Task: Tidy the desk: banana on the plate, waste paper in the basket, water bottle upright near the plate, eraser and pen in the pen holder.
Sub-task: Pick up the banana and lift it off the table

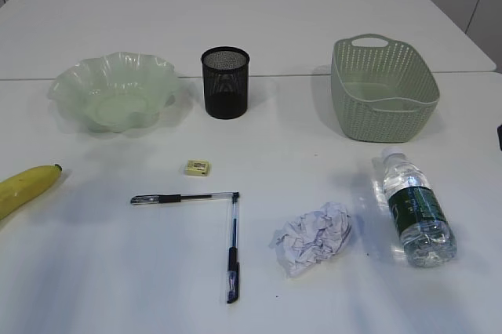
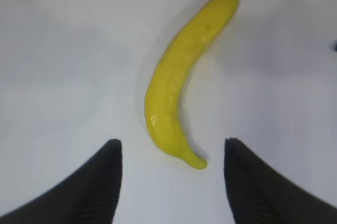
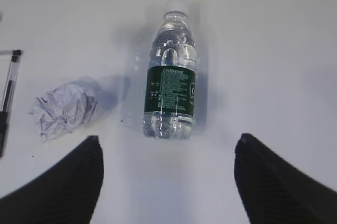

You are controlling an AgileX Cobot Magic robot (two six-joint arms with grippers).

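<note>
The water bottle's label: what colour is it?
Dark green with white print on the water bottle, clearest in the right wrist view.

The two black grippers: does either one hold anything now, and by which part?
Nothing is held. The left gripper stands open above the long yellow banana; the right gripper stands open above the lying clear plastic water bottle.

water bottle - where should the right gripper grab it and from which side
Probably mid-body, at the green label of the water bottle, coming straight down from above. It lies flat on the desk, cap toward the basket; the right gripper is open, jaws either side of its width.
</note>
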